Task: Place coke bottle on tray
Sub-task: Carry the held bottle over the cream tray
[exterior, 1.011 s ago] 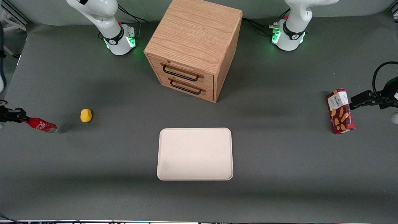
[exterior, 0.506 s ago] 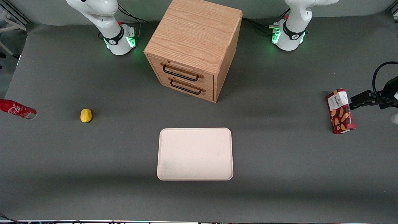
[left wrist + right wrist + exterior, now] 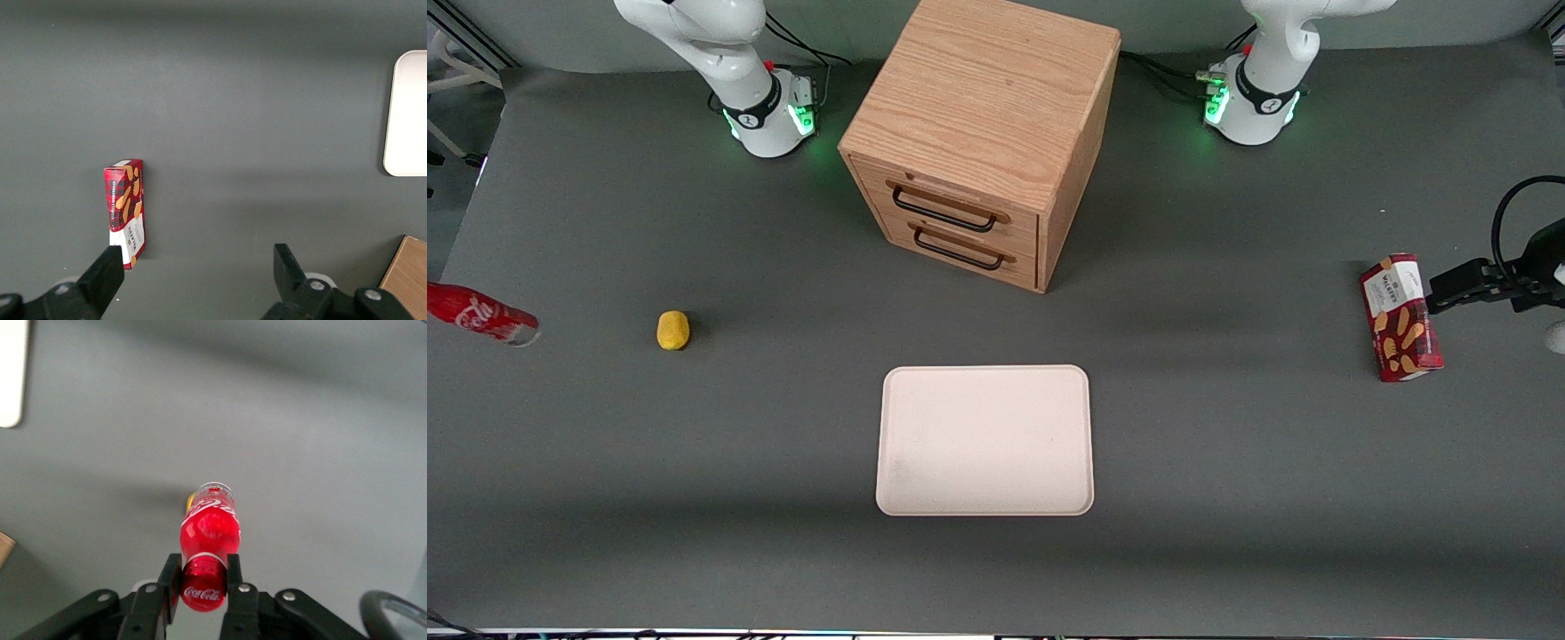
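Coke bottle pinched at its cap end by the jaws of the gripper, held above the bench at the working arm's end, long axis pointing straight down, well apart from the tray.

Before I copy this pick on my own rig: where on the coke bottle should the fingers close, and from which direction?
At the capped neck, coming in along the bottle's axis from the cap end. The gripper is shut on the coke bottle there now: the neck is the narrowest part and fits between the fingers, while the wider body and silvery base hang clear for setting down on the tray.
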